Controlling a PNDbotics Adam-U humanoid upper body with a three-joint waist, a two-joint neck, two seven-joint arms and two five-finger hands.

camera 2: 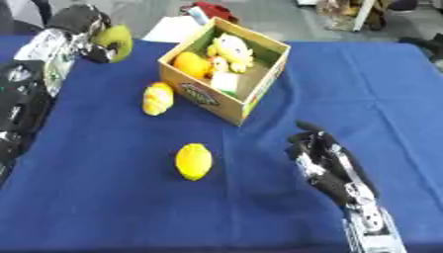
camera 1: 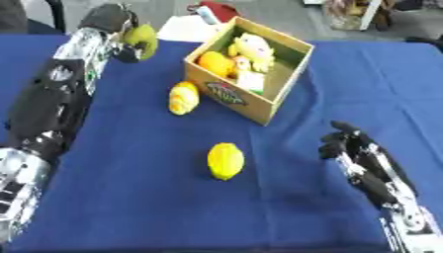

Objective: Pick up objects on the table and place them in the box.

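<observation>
The left hand (camera 1: 121, 29) is up near the far left corner of the table (camera 1: 130, 207), and its fingers are curled around a green fruit (camera 1: 143, 38). The fruit is round and smooth, maybe a pear or an apple; the exact kind is not clear. The box (camera 1: 259, 106) lies to the right of this hand, toward the middle of the far edge, so the coming move is probably a carry to the right and a release over the open top. The box is brown cardboard with a printed label on its front wall. It stands turned, with one corner pointing to the near edge. Inside are an orange ball-like thing (camera 1: 214, 63), a pale yellow soft toy (camera 1: 252, 49) and something white and green.

Two things wait on the blue cloth. A yellow-orange lumpy piece (camera 1: 183, 98) touches or almost touches the box's left wall. A lemon (camera 1: 225, 160) lies in the middle of the table. It looks bumpy and nearly round.

The right hand (camera 2: 325, 158) hovers near the near right corner, fingers relaxed and holding nothing. It seems nearer to the lemon than the left hand is.
</observation>
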